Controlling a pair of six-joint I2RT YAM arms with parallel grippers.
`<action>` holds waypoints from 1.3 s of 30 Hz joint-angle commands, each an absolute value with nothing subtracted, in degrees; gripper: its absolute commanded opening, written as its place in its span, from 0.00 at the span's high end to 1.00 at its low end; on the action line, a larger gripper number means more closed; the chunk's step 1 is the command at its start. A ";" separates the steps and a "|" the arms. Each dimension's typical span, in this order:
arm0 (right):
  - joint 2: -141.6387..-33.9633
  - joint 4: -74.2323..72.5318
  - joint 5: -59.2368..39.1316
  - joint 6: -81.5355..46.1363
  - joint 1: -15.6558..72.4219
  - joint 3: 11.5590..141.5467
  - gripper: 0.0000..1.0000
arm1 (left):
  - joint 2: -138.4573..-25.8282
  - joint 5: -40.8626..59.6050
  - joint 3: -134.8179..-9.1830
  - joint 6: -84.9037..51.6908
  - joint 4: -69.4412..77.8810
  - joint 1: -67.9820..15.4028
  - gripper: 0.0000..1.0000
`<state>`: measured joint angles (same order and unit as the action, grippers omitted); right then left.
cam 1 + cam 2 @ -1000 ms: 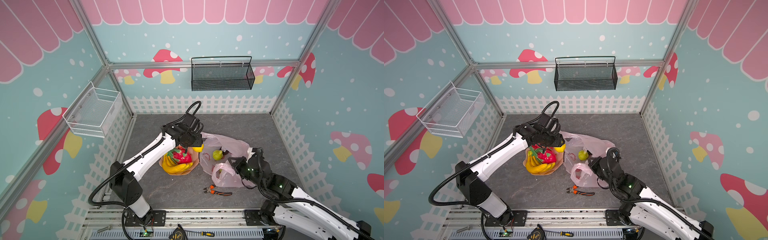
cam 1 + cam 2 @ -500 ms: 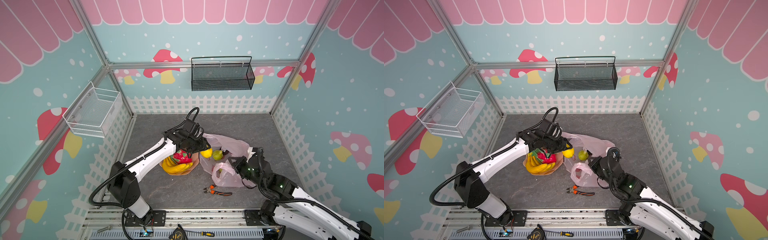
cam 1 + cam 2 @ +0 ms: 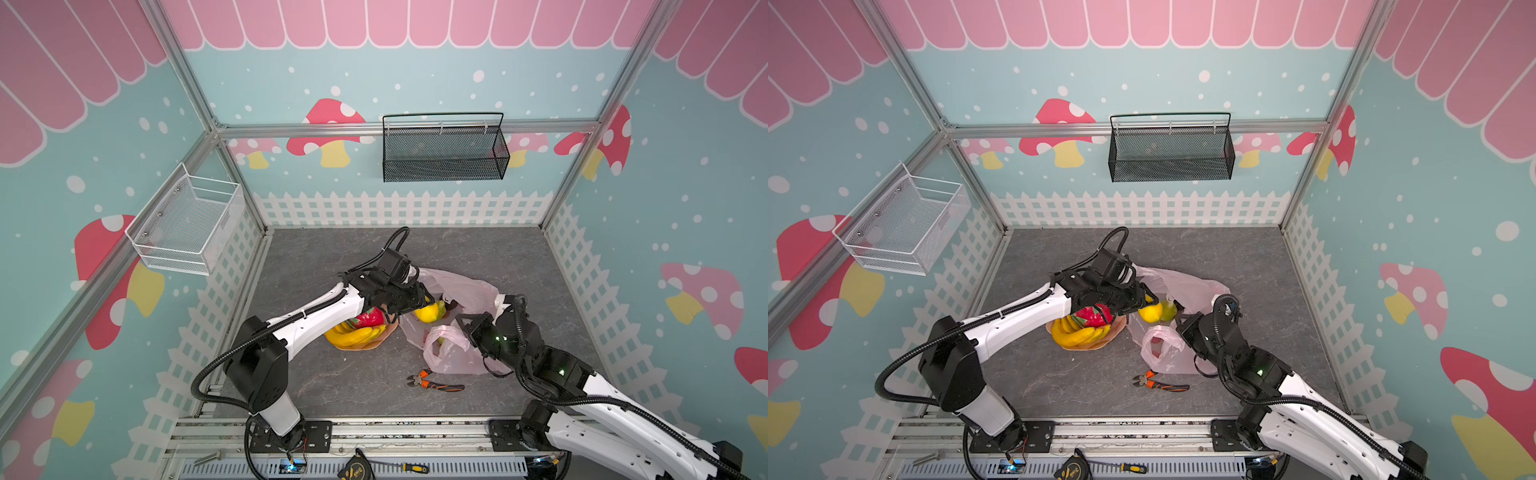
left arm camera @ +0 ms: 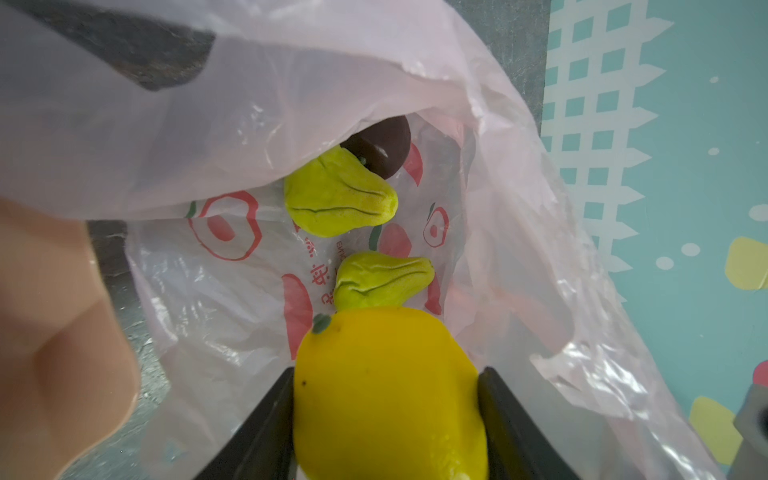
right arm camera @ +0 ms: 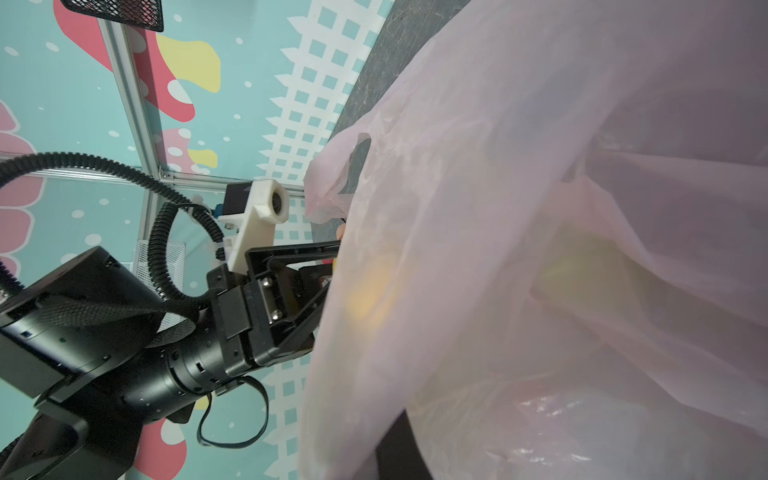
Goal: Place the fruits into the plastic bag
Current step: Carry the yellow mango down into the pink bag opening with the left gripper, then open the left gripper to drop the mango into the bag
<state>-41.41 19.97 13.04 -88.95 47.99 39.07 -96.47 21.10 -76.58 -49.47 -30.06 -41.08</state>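
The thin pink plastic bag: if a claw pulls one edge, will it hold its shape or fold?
Probably floppy: the thin pink plastic bag lies in creases and sagging folds. Likely very light, as the grey floor shows through its film. Its glossy surface may slip, and the two bumpy green fruits inside could shift.

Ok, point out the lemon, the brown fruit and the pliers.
lemon [image 4: 386, 395]: left wrist view, middle of its yellow skin.
brown fruit [image 4: 384, 143]: left wrist view, its exposed dark side.
pliers [image 3: 438, 385]: a top view, on the handles.
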 commanded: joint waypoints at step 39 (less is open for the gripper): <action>-41.19 16.23 12.96 -90.26 47.80 37.45 1.00 | -108.76 15.62 -85.69 -56.12 -26.28 -50.24 0.08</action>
<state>-41.85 16.62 12.75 -89.23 47.99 38.26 -110.67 17.63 -83.20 -58.22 -22.63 -50.02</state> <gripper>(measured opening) 0.044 0.917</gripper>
